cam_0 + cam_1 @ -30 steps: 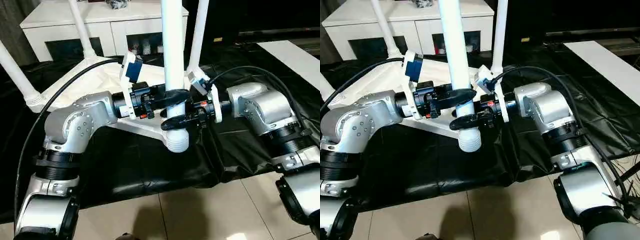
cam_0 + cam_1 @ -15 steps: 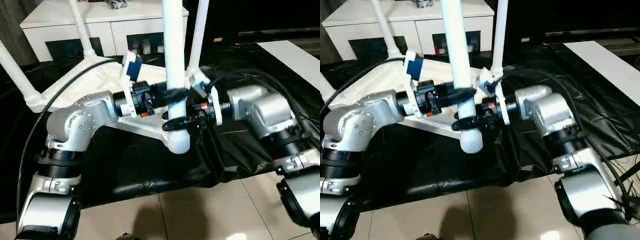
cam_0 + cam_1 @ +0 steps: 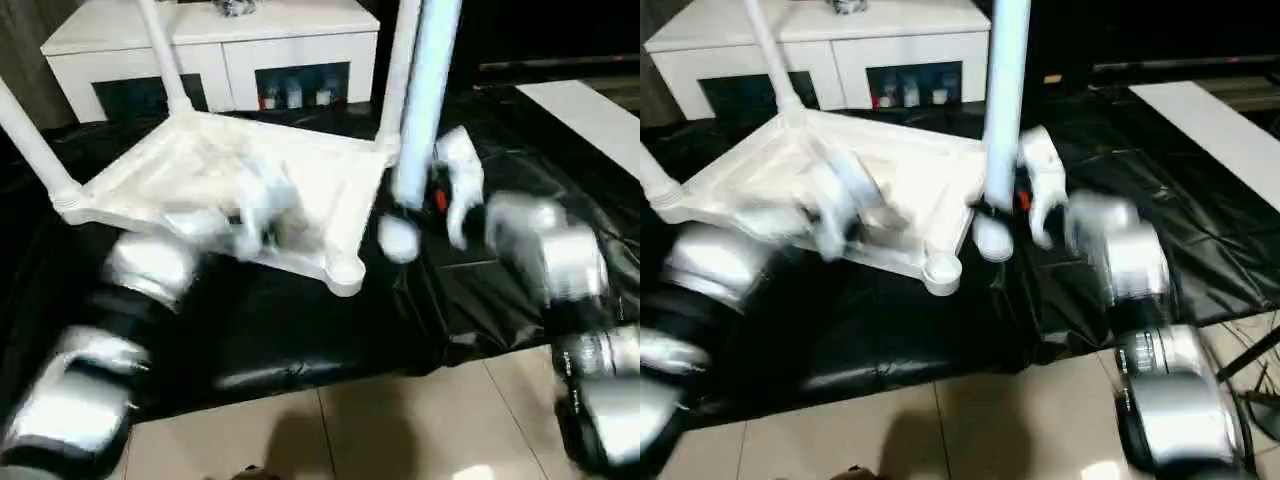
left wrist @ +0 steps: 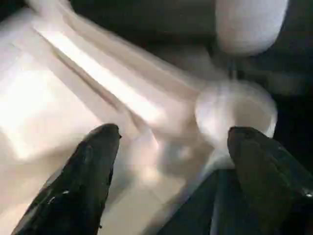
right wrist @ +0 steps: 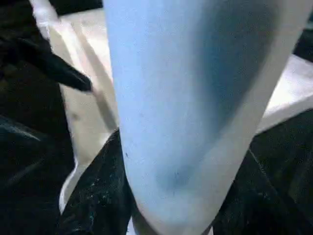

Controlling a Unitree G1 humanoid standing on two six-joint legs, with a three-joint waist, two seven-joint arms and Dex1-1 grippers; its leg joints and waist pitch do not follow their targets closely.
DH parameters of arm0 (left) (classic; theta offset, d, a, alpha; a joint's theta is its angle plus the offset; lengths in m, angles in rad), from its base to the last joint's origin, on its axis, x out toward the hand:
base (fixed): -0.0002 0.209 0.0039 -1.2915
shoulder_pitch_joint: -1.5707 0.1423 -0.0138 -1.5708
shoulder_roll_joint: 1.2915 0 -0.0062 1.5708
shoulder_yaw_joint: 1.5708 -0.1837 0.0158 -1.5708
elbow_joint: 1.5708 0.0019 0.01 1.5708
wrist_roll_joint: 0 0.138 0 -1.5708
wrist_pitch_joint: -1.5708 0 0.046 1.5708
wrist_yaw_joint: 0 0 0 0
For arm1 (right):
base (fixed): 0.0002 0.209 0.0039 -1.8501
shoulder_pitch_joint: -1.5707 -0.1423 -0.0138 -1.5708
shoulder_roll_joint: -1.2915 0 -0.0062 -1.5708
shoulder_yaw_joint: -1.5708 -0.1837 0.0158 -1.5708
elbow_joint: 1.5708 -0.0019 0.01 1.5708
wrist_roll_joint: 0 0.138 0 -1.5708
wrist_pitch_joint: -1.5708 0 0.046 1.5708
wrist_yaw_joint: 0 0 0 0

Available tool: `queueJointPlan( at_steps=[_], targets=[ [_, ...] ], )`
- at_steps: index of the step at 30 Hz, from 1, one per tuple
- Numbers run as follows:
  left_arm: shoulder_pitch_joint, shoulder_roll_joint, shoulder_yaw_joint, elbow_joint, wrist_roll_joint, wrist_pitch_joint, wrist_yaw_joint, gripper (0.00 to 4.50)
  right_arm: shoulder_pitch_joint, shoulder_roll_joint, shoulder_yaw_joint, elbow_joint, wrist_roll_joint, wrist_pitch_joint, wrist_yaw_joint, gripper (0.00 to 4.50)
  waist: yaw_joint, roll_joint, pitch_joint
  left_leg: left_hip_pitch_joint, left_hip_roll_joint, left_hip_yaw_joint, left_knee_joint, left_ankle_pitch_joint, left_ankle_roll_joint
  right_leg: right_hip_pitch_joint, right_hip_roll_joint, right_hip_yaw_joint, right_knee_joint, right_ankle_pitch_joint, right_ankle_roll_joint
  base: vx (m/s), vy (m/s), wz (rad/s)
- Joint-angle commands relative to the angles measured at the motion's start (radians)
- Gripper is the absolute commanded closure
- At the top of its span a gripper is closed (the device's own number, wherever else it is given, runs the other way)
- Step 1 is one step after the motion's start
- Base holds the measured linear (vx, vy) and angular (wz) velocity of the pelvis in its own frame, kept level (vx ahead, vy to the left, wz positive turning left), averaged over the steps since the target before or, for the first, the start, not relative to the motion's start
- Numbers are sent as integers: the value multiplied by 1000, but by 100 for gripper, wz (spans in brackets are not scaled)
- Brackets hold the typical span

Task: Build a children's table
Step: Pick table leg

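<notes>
Now fitting the last leg [image 3: 425, 100]: held upright at frame centre-right by right gripper [image 5: 161, 215], beside the empty corner socket [image 3: 345, 272] of upturned tabletop [image 3: 215, 170]; left gripper [image 4: 168, 147] spread wide, empty; next, likely lowering into socket.

Your nearest corner socket [image 3: 345, 272] of the upturned tabletop [image 3: 200, 165] stood open from above. The loose leg [image 3: 425, 90], clamped in your right gripper [image 3: 415, 205], hung upright just to that socket's right, blocking that side. Three fitted legs rose at the other corners: the left leg [image 3: 30, 135], the far-left leg [image 3: 160, 55] and the far-right leg [image 3: 400, 60]. Your left gripper [image 4: 168, 147], fingers spread, hovered over the tabletop near the socket. A white cabinet [image 3: 215, 45] closed off the back.
</notes>
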Motion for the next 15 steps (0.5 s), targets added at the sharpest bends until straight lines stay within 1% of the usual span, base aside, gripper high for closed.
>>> queueJointPlan(
  at_steps=[1, 2, 3, 4, 5, 6, 7, 8, 9, 10, 11, 12, 13, 14, 15],
  targets=[
    [-52, -9, -37, 100, 79, -96, 3, 57, 27, -16, -4, -104, 9, 24, -14, 267, -5, 5, -94, 21, 13, -5, -60, -49, 29, 68, -34, 29, -48, 112, -243, 0, 0, 0],
    [-67, -18, -53, 153, 107, -122, 7, 57, 55, -18, -5, -140, 20, 43, -21, 267, -6, 1, -92, 21, 13, -4, -63, -61, 30, 68, -34, 29, -53, 99, -243, 0, 0, 0],
    [-79, -24, -62, 192, 128, -145, 9, 57, 72, -21, -5, -162, 30, 52, -28, 267, -7, 5, -91, 23, 16, -6, -65, -88, 24, 68, -36, 29, -56, 72, -250, 0, 0, 0],
    [-94, -24, -93, 236, 166, -175, 4, 57, 99, -29, -6, -199, 37, 64, -32, 267, -10, 54, -90, 27, 14, -10, -64, -126, 5, 66, -38, 27, -52, 32, -256, 0, 0, 0],
    [-107, -23, -117, 271, 195, -192, 4, 57, 122, -36, -8, -231, 42, 78, -37, 267, -17, 30, -84, 31, 18, -5, -70, -163, 5, 62, -34, 28, -74, 3, -247, 0, 0, 0],
    [-124, -26, -136, 316, 222, -212, 9, 57, 146, -41, -15, -265, 45, 93, -45, 267, -24, 31, -84, 30, 14, -10, -72, -198, -7, 73, -33, 28, -69, -17, -252, 0, 0, 0],
    [-152, -35, -159, 383, 258, -236, 22, 57, 182, -49, -32, -322, 48, 123, -56, 267, -28, 35, -81, 29, 12, -10, -71, -213, -9, 74, -35, 29, -70, -54, -249, 0, 0, 0],
    [-152, -35, -159, 383, 258, -236, 22, 57, 182, -49, -32, -322, 48, 123, -56, 267, -33, 42, -77, 30, 10, -8, -73, -226, -6, 72, -34, 29, -80, -89, -241, 0, 0, 0],
    [-166, -44, -163, 418, 270, -240, 38, 57, 202, -55, -41, -355, 50, 140, -58, 267, -38, 43, -80, 30, 10, -10, -71, -228, -7, 77, -37, 30, -80, -124, -241, 0, 0, 0],
    [-180, -54, -160, 458, 279, -242, 64, 57, 225, -61, -48, -395, 54, 160, -58, 267, -42, 42, -80, 26, 9, -9, -70, -212, -1, 78, -36, 31, -84, -139, -236, 0, 0, 0],
    [-188, -60, -156, 481, 283, -243, 81, 57, 238, -64, -52, -419, 58, 172, -58, 267, -49, 54, -79, 23, 7, -9, -68, -206, 5, 76, -33, 29, -88, -151, -232, 0, 0, 0],
    [-194, -62, -156, 497, 288, -244, 89, 57, 248, -68, -52, -437, 62, 183, -54, 267, -49, 71, -82, 26, 8, -12, -66, -201, 3, 76, -35, 29, -83, -145, -233, 0, 0, 0],
    [-199, -64, -157, 515, 299, -251, 94, 74, 260, -74, -50, -458, 70, 195, -49, 267, -55, 61, -83, 21, 8, -14, -67, -194, 10, 79, -34, 28, -83, -128, -238, 0, 0, 0],
    [-201, -64, -153, 522, 301, -252, 92, 74, 267, -79, -49, -471, 76, 202, -43, 267, -59, 63, -84, 20, 6, -13, -66, -189, 14, 79, -31, 27, -84, -121, -239, 0, 0, 0],
    [-208, -70, -133, 544, 293, -253, 84, 92, 285, -91, -45, -506, 99, 222, -33, 267, -66, 69, -81, 18, 5, -14, -67, -188, 25, 80, -32, 26, -86, -125, -238, 0, 0, 0]
  ],
)
